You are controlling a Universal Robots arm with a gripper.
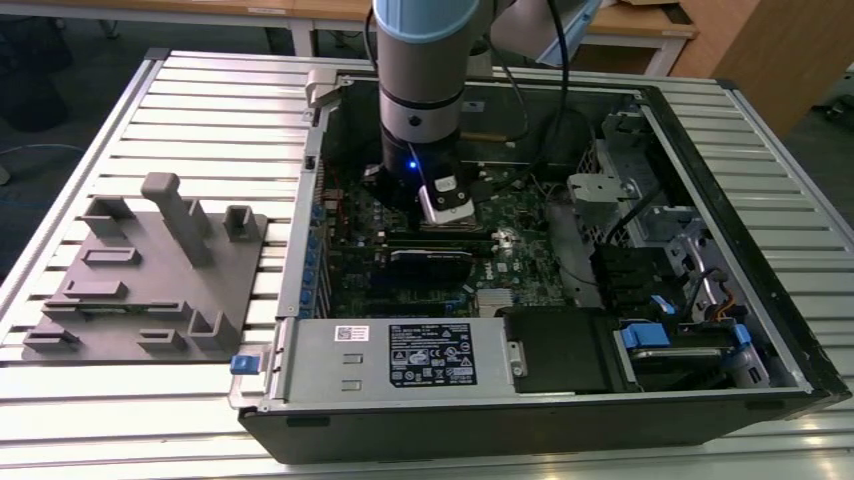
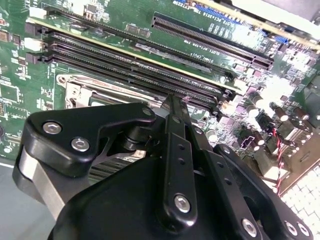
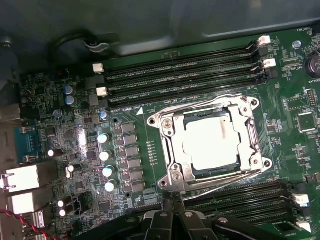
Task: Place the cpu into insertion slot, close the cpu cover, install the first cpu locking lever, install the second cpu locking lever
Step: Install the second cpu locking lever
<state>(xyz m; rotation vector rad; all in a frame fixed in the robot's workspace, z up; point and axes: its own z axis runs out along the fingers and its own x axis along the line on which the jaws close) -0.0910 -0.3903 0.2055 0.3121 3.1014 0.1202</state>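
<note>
first wrist view: cpu [image 3: 209, 141] seated | cpu cover [image 3: 172, 165] closed

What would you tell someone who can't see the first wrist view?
A shiny silver cpu sits in its square insertion slot on a green circuit board, with the metal cpu cover framing it. The black gripper pokes in near the slot.

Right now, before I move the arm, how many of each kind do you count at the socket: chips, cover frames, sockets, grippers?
cpu: 1, lying in the socket
cpu cover: 1, framing the chip
insertion slot: 1
gripper: 1, fingers together, beside the socket
Total: 4
</note>
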